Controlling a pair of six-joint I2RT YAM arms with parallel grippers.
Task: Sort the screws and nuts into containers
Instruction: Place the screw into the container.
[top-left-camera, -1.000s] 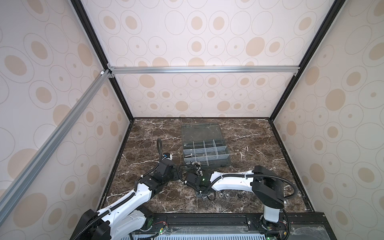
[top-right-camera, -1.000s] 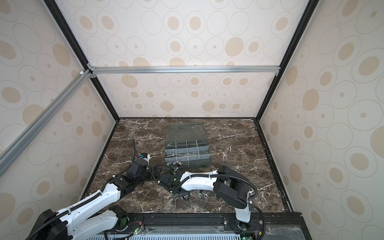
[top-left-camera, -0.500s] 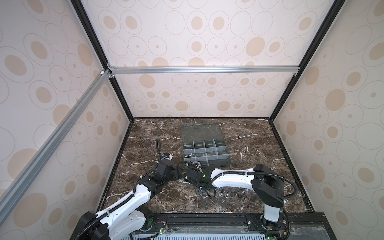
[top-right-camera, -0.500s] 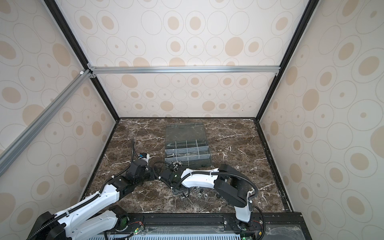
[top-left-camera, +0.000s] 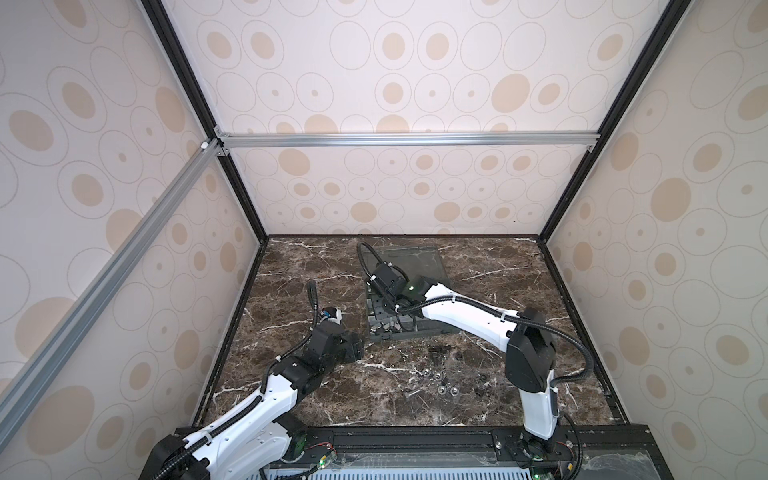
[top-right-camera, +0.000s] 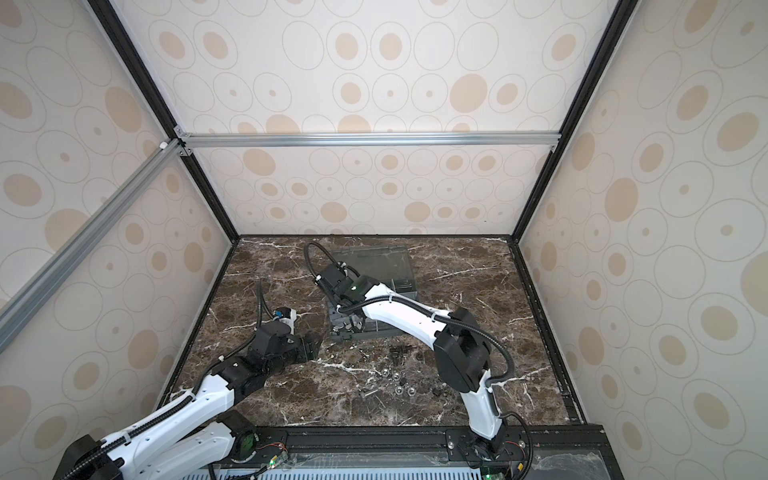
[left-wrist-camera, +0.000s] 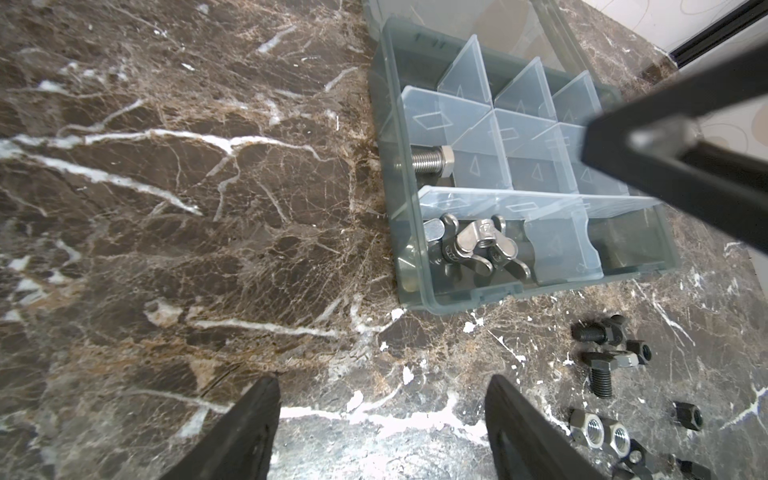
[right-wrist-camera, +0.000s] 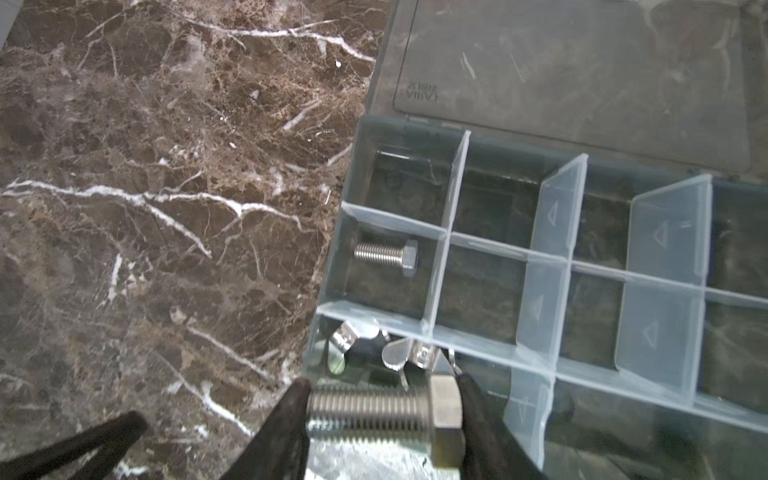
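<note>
One outstretched arm (top-left-camera: 461, 318), the right, over organiser (left-wrist-camera: 561, 282)

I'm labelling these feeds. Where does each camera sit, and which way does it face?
Both top views: high above the robot's base, facing down at the table and box; left arm and right arm show.
Left wrist: on the left arm, facing table and box; open left fingers show.
Right wrist: on the right arm, over the box; right fingers clamp a bolt.
Shared: both wrist views show the wing nuts and a boxed bolt.
</note>
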